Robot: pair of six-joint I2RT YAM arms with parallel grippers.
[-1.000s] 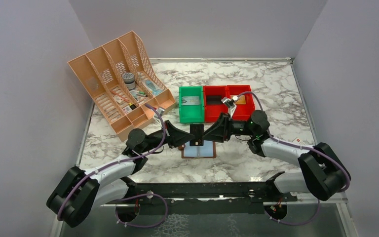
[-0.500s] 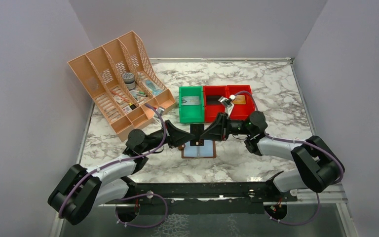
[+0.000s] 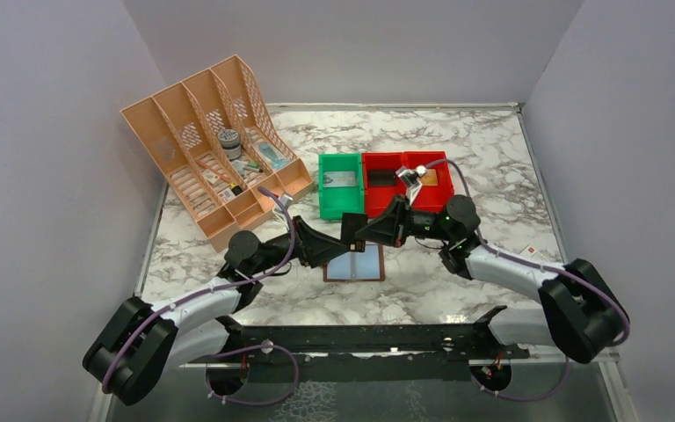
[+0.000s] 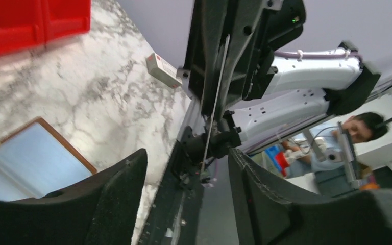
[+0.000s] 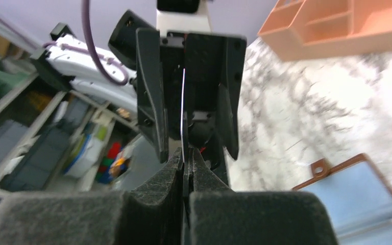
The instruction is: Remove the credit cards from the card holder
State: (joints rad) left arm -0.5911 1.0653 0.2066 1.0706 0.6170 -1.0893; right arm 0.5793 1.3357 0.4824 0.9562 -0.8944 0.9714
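Starting at the right gripper (image 5: 186, 168): pinched tight together on one edge of a credit card (image 5: 183, 112), seen edge-on as a thin pale line. Holds it up off the table (image 3: 457, 141), tilted nearly flat. Dead ahead at 12 o'clock in the right wrist view, the left gripper (image 4: 186, 158): fingers (image 4: 117, 189) spread apart, one each side of that card, not visibly touching it. From above, card dark and squarish between the two noses. Right at 6 o'clock of the card, down on the marble: card holder (image 3: 354, 267), lying open flat, pale blue lining up, brown rim, little snap tab (image 5: 317, 167) at one edge. Can't tell about more cards inside. At 12 o'clock, green bin (image 3: 340, 185) and red bins (image 3: 404, 180) in a row; at 10 o'clock an orange file rack (image 3: 211, 149); way out at 3 o'clock a small white-and-red box (image 3: 532, 252).
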